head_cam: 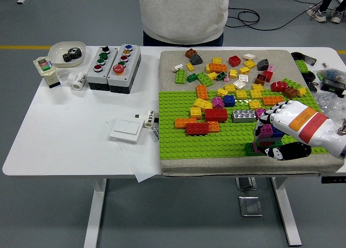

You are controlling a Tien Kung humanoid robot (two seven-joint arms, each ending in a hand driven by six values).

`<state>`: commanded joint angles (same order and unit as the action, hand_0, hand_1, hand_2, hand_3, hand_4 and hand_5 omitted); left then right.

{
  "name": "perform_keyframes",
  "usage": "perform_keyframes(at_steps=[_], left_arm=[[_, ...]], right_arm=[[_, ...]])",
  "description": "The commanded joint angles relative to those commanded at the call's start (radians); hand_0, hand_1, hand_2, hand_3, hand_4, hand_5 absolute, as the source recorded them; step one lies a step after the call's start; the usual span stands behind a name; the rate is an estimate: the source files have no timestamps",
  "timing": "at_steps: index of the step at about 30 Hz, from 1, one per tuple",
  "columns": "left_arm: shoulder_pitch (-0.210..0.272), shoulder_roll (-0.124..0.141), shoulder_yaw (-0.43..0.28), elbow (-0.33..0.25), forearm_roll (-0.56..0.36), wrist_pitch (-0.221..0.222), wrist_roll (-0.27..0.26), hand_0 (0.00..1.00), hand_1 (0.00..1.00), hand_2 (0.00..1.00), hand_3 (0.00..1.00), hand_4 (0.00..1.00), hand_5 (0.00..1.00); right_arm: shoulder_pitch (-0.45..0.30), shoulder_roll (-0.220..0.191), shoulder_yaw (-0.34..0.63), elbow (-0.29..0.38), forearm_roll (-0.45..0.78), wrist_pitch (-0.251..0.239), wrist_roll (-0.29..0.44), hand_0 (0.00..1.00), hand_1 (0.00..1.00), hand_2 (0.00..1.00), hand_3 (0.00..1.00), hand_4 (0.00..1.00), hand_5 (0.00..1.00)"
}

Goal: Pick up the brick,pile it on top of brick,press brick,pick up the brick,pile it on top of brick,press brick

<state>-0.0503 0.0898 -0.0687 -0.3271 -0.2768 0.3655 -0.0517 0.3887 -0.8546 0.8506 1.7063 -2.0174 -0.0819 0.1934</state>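
A white bench (70,134) carries a green baseplate (216,145), where the robot's right hand (286,126) bears down on a small stack of bricks (263,139) at the plate's near edge, a pink brick and a blue one over a dark green base. Fingers curl over the top and the thumb sits under the palm; whether they grip or only press cannot be told. At least one piling looks done, pressing apparently in hand. Beyond the hand lie loose bricks (227,75). Left hand unseen.
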Motion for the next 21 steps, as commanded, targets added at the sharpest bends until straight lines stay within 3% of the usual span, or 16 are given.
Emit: perform_keyframes(at_steps=[21], left_arm=[[-0.004, 0.000, 0.002, -0.001, -0.002, 0.000, -0.001, 0.597, 0.716, 0.684, 0.551, 0.560, 0.615]], right_arm=[[0.008, 0.012, -0.010, -0.043, -0.003, 0.000, 0.001, 0.593, 0.573, 0.615, 0.524, 0.728, 0.395]])
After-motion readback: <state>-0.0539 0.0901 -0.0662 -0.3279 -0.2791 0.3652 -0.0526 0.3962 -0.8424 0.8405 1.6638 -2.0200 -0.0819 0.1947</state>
